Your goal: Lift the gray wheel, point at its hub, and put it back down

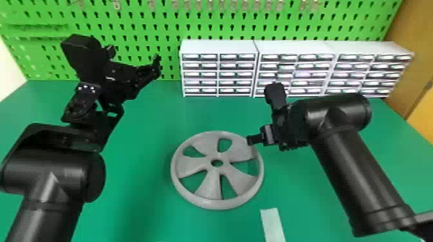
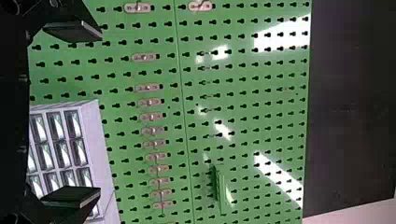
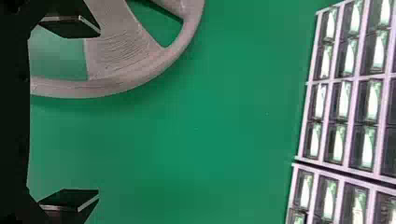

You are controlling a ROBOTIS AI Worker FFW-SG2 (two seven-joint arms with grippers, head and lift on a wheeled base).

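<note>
The head view looks forward and down, set farthest back above the flat green tabletop (image 1: 145, 128). The left wrist view, turned sideways, faces the upright green perforated pegboard (image 1: 154, 32) — also in the head view. The right wrist view, sideways too, looks down close over the round gray spoked wheel (image 1: 209, 186). All three share the boxy white drawer cabinets (image 1: 222, 46).
</note>
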